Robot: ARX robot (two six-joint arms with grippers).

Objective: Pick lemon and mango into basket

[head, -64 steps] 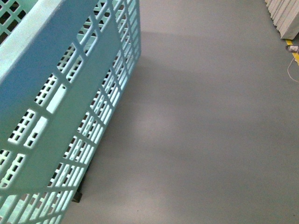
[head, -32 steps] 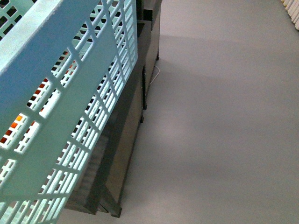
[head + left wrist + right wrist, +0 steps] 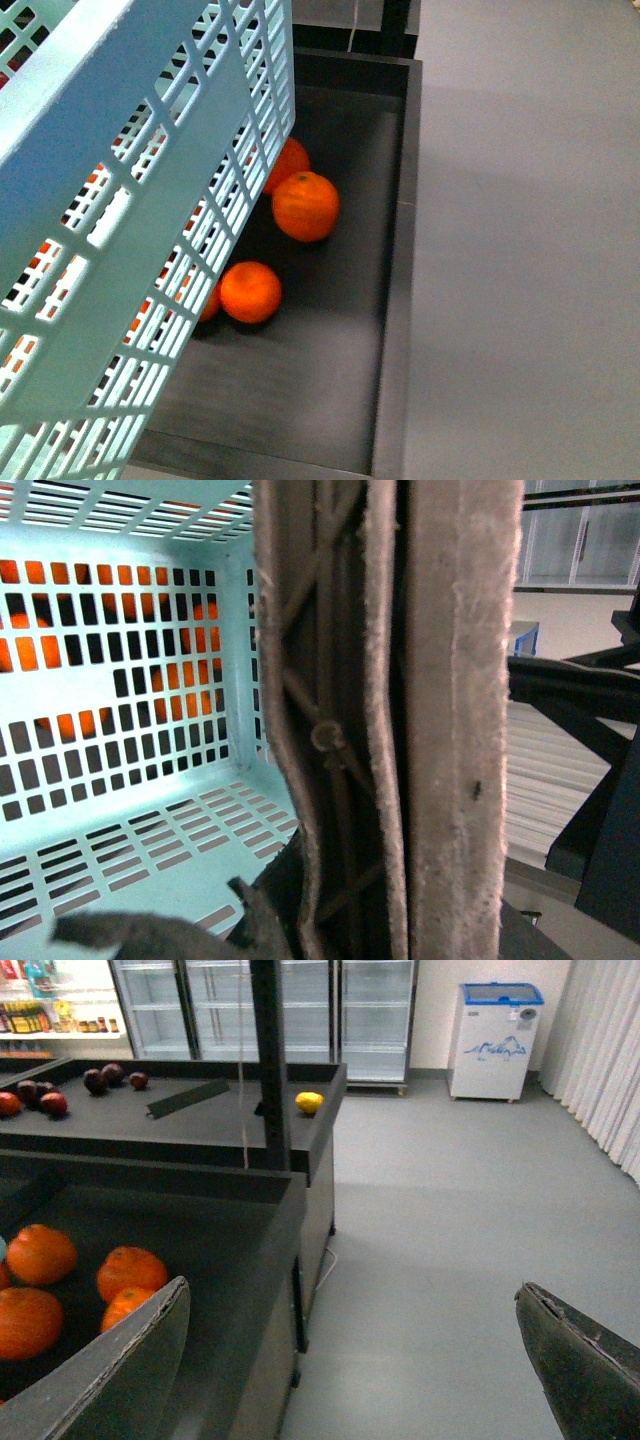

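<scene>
While the left gripper (image 3: 350, 680) is clenched on the basket's wall, its padded fingers (image 3: 460, 720) pressed to either side of the lattice, the basket (image 3: 120, 200) hangs tilted at the left of the front view. Its slotted wall partly covers a dark display tray (image 3: 395, 300). 3 oranges lie in that tray beside the wall: 1 large (image 3: 305, 206), 1 nearer (image 3: 250, 291), and 1 half hidden behind the wall (image 3: 290, 160). More orange shows through the slots. Grey floor (image 3: 530, 250) fills the right side.

The left wrist view looks down into the basket along the fingers, and its slotted floor (image 3: 150, 830) shows bare there.

The right gripper (image 3: 352, 1290) is spread wide, fingers (image 3: 120, 1360) well apart with nothing between them. It hovers over the tray's edge near more oranges (image 3: 40, 1253). On a further dark table (image 3: 200, 1120) sits a small yellow oval fruit, most likely the lemon (image 3: 309, 1102), well apart from some dark red fruit (image 3: 97, 1080). Glass-door fridges (image 3: 290, 1010) and a chest freezer (image 3: 497, 1040) stand behind.
</scene>
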